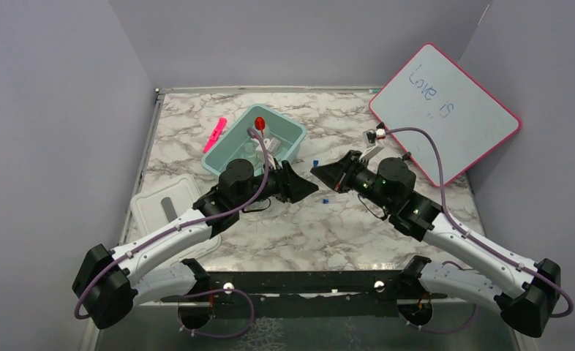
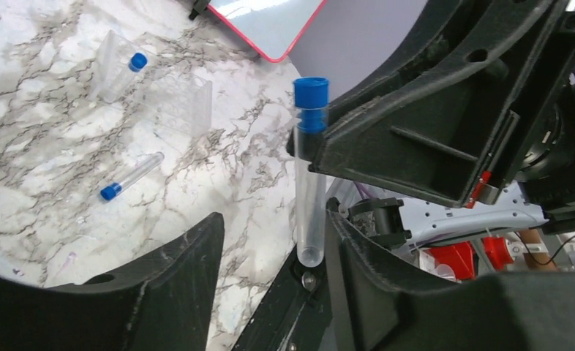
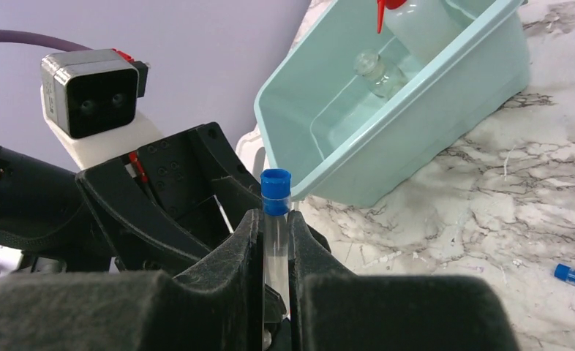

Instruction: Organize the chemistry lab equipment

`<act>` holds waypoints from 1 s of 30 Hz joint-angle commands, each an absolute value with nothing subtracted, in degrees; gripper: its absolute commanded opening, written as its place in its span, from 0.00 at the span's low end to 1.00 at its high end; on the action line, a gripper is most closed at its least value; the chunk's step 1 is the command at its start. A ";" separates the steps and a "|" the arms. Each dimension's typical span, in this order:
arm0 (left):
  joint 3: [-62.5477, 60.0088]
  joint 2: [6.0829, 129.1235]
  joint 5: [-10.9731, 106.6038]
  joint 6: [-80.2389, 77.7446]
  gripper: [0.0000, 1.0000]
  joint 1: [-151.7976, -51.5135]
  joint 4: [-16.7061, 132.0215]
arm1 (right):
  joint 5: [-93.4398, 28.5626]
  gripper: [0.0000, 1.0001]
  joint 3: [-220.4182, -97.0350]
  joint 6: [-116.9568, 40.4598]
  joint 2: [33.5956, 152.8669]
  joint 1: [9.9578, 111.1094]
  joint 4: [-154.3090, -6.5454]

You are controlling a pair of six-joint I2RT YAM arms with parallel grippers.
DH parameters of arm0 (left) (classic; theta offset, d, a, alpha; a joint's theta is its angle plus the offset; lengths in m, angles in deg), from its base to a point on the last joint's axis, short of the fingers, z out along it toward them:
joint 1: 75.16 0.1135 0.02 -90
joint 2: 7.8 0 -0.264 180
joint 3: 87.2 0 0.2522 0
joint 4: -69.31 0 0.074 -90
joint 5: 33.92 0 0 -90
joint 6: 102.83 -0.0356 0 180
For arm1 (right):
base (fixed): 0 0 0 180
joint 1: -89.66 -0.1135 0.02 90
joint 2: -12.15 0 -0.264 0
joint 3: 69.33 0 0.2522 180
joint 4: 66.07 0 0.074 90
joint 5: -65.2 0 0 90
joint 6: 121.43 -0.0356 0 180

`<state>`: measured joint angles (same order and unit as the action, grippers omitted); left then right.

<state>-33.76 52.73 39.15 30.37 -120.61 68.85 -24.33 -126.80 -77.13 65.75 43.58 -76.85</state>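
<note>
A clear test tube with a blue cap (image 3: 276, 191) stands pinched between the pads of my right gripper (image 3: 276, 228), which is shut on it. In the left wrist view the same tube (image 2: 310, 183) hangs between the spread fingers of my left gripper (image 2: 270, 285). Its round end lies close to the right finger (image 2: 387, 292), while the left finger (image 2: 167, 292) stands well off. From above, the left gripper (image 1: 308, 189) and right gripper (image 1: 321, 174) meet tip to tip mid-table. Two more blue-capped tubes (image 2: 131, 177) (image 2: 127, 69) lie on the marble.
A teal bin (image 1: 222, 157) behind my left arm holds a glass bottle (image 3: 376, 73) and a red-topped bottle (image 1: 260, 121). A pink marker (image 1: 214, 134) lies left of it. The pink-framed whiteboard (image 1: 445, 110) leans at the back right. A white tray (image 1: 164, 208) sits at the left.
</note>
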 commanded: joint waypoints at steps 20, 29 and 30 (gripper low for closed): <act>-24.56 52.03 27.14 3.14 0.00 -121.03 61.76 | -32.09 0.42 -138.61 -74.25 63.55 43.30 -95.78; -21.47 51.36 22.31 -2.36 0.00 -121.03 56.99 | -31.03 0.42 -147.14 -68.64 64.34 43.25 -106.84; -21.25 51.35 22.19 -2.51 0.00 -121.03 56.56 | -32.09 0.42 -147.73 -67.82 64.85 43.25 -107.16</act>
<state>-23.38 52.23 25.95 2.22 -120.94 60.29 -30.43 -145.02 -71.97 64.31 43.60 -101.02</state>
